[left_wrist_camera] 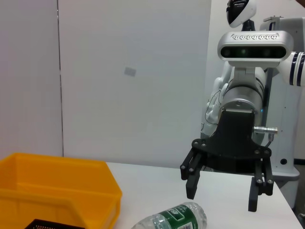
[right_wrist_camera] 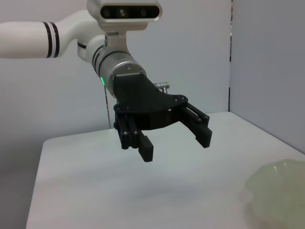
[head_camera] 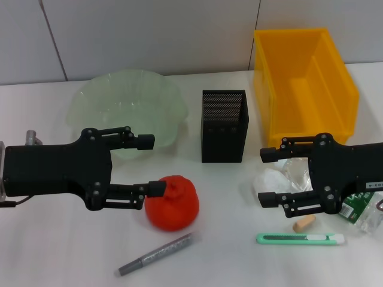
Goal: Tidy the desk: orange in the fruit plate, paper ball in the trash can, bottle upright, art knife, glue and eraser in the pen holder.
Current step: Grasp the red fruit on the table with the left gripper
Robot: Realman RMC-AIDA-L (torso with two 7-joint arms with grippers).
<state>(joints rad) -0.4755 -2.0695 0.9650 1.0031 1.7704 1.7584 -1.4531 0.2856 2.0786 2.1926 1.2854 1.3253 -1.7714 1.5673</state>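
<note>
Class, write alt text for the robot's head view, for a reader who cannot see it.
Two black robot grippers hover open over a white desk: the left gripper beside a red-orange fruit, the right gripper by a white crumpled paper ball. Behind stand a pale green glass fruit plate, a black mesh pen holder and a yellow plastic bin.

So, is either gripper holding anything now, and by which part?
No, nothing is held. The left gripper hangs open by the orange; the right gripper hangs open by the paper ball.
</note>
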